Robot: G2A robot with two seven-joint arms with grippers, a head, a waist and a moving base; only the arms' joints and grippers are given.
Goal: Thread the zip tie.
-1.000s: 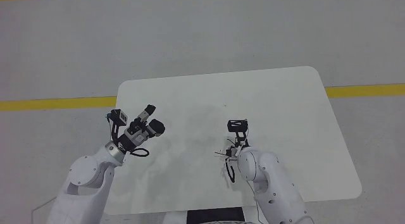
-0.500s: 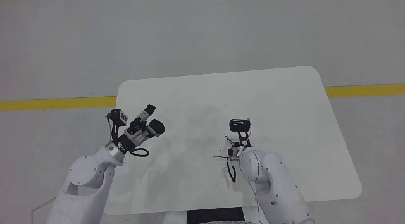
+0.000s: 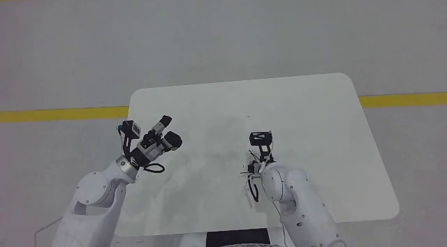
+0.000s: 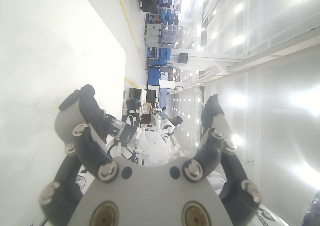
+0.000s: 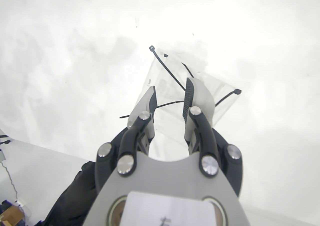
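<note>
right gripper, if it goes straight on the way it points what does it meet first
Probably the black zip tie crossing between the right gripper's open fingers, lying on the clear bag on the table; depth is hard to judge.

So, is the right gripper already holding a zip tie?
No, the right gripper stands open above the zip ties, which lie loose on the clear bag on the table.

Some printing shows on the white label on the right gripper, and partial lettering on an arm.
</note>
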